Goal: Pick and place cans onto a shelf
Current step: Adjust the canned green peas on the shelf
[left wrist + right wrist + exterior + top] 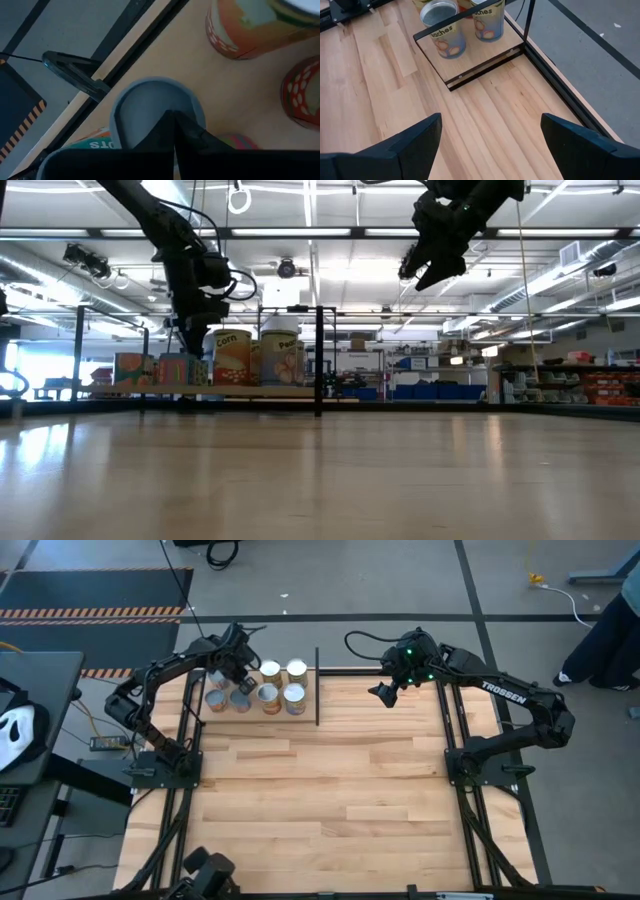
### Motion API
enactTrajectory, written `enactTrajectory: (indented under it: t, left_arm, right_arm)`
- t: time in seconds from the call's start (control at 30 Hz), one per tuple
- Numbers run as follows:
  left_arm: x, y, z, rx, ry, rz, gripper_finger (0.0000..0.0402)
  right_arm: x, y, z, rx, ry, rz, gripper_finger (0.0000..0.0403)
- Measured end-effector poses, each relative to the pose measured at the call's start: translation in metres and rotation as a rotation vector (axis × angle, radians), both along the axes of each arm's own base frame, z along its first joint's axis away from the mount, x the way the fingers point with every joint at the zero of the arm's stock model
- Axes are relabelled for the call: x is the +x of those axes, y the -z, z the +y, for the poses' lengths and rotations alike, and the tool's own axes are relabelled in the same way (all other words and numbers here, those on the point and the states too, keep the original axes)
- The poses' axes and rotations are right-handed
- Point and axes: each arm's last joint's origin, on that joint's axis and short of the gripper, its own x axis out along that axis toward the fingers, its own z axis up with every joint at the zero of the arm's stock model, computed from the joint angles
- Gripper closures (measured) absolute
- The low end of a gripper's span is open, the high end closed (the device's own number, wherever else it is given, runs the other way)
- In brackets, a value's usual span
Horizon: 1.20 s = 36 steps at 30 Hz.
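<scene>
The shelf (255,713), a light board in black rods, stands at the table's far left. Several cans stand upright on it, among them a corn can (232,358) and two peaches cans (445,31). My left gripper (237,672) hangs over the shelf's left part, pointing down. Its fingers (173,116) are shut, right above the grey round top of a can (145,102). My right gripper (384,694) is open and empty, high above the table to the right of the shelf. It also shows in the right wrist view (491,120). My left gripper's shut fingers (190,137) stand over the middle of a can's grey top (135,107), coming from above and pointing down. I cannot tell whether they touch it. The can stands upright on the shelf.
A black upright post (317,688) marks the shelf's right end. Bare wooden tabletop (330,790) lies to the right of and in front of the shelf. A person (610,635) stands beyond the table's far right corner.
</scene>
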Motion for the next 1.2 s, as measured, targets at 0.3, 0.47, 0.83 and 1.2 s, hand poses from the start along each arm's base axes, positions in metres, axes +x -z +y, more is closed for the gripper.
enactTrajectory:
  t: [0.3,0.47,0.83,1.2]
  left_arm:
    - [0.004,-0.003,0.005,0.057,0.001,-0.039,0.0397]
    - [-0.003,-0.003,0.008,0.087,-0.026,0.023,0.0397]
    - [-0.004,0.004,0.012,0.028,-0.031,-0.017,0.0397]
    - [-0.004,0.004,0.014,0.052,-0.032,0.001,0.0397]
  right_arm:
    - [0.0,0.0,0.0,-0.004,-0.004,0.002,0.0056]
    - [0.0,0.001,0.001,0.0,-0.008,0.008,0.0056]
    - [0.001,0.001,0.003,0.005,-0.011,0.008,0.0056]
    - [0.001,0.001,0.003,0.016,0.0,0.003,0.0056]
